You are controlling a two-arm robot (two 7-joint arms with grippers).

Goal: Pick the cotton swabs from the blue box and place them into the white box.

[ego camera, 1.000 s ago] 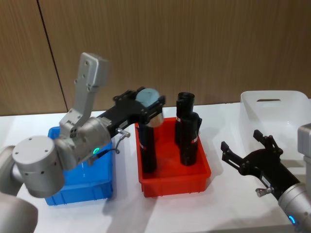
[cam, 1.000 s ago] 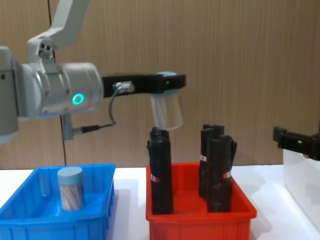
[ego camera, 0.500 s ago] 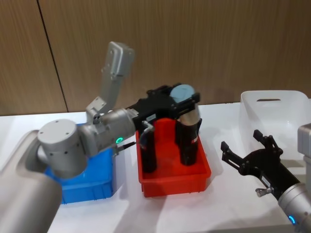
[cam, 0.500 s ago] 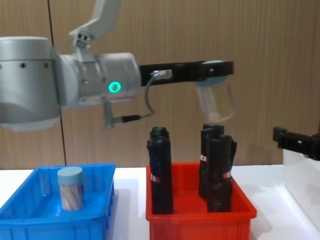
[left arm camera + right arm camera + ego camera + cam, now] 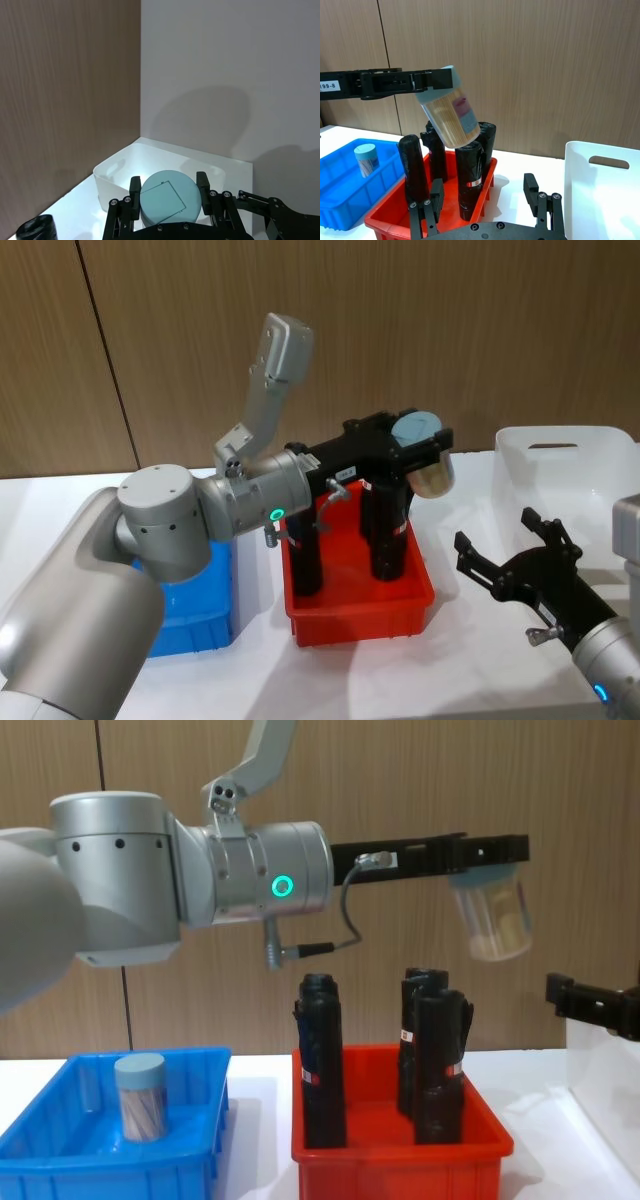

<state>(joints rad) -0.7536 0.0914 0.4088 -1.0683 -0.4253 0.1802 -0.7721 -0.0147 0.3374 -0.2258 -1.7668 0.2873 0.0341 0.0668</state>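
I have the left gripper (image 5: 488, 850) closed on the lid end of one cotton swab jar (image 5: 492, 920), held high in the air above the right end of the red bin (image 5: 400, 1175), well clear of the black rolls (image 5: 322, 1060) standing in it and short of the white box (image 5: 570, 475). The jar is a small clear plastic cylinder, packed full of thin pale sticks, and it hangs tilted with its base swung out toward my right side. Its pale blue lid (image 5: 170, 200) sits snug between the two fingers, and the right wrist view shows a small label (image 5: 461, 104) on its side. A second jar (image 5: 140, 1097) stands upright in the blue box (image 5: 110, 1150). The right gripper (image 5: 495, 528) hovers spread wide and empty over the surface (image 5: 400, 670), between the red bin and the white box.
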